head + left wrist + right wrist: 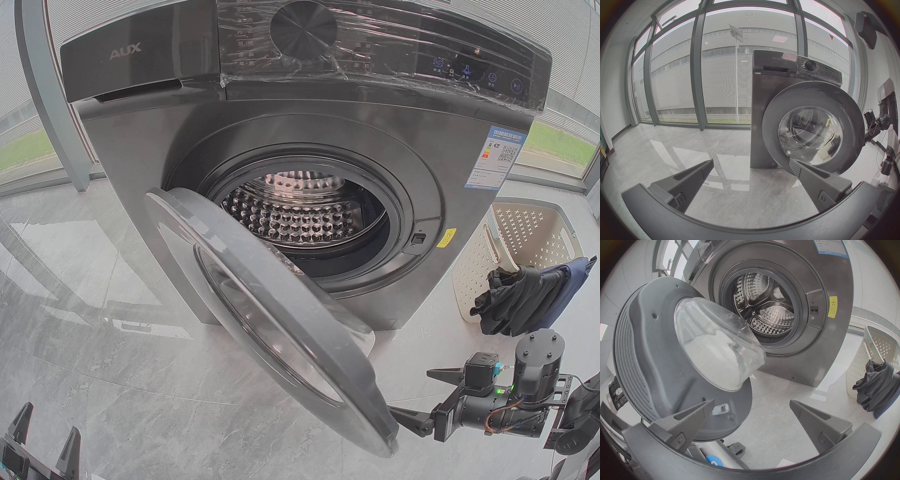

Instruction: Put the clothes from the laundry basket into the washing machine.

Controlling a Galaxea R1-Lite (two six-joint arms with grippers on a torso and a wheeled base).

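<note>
The grey washing machine (144,137) stands with its round door (281,319) swung wide towards me, and the steel drum (300,212) holds nothing. To its right the cream laundry basket (537,237) has dark clothes (522,300) draped over its front rim. My right gripper (426,397) is open, low down at the door's free edge, left of the basket. In the right wrist view the right gripper (750,405) frames the door's inner side (662,371), the drum (765,308) and the clothes (875,387). My left gripper (44,434) is open, low at the near left.
Grey tiled floor (94,325) spreads around the machine, with glass walls behind. The open door juts into the space before the drum. In the left wrist view the left gripper (751,165) faces the door's outer side (812,134) across bare floor (693,150).
</note>
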